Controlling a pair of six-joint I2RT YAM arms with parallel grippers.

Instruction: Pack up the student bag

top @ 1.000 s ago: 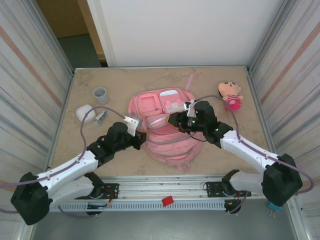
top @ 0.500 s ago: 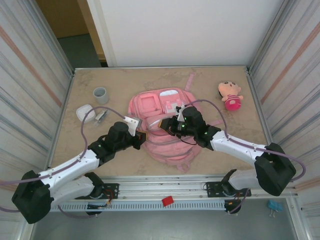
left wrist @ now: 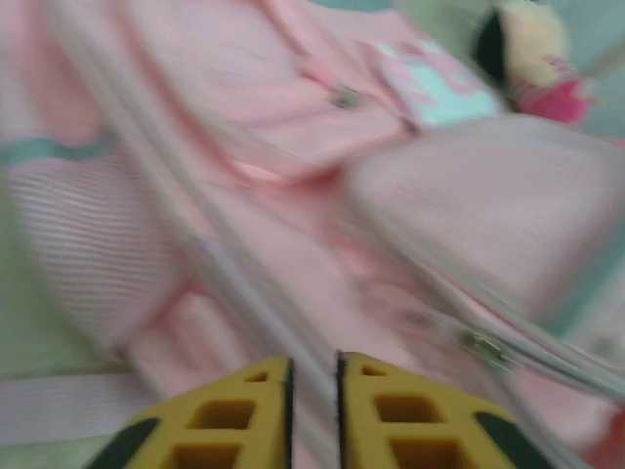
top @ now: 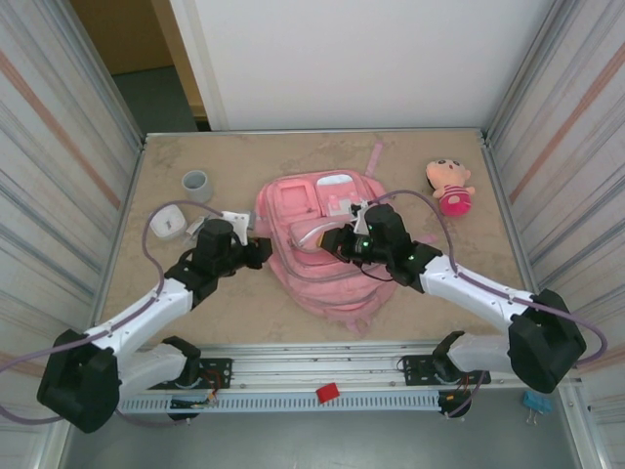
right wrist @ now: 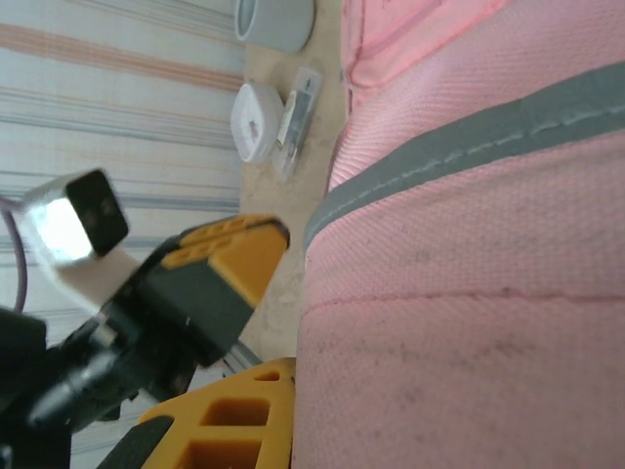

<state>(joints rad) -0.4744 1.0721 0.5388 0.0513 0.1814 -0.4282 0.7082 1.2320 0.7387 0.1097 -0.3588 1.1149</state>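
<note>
The pink student bag lies flat mid-table, front pockets facing up. My right gripper is over its middle, shut on a fold of pink fabric. In the right wrist view that fabric presses against the one yellow finger that shows and hides the other. My left gripper is at the bag's left edge, its fingertips a little clear of the fabric. In the blurred left wrist view its jaws stand slightly apart with nothing gripped, facing the bag.
A pink-and-tan plush doll lies at the back right, also seen as the doll beyond the bag. A grey cup and a white case with a small clip sit at the left. Metal walls flank the table.
My left gripper has drawn back to the left off the bag's edge and its jaws have parted. My right gripper has closed on the bag's fabric.
</note>
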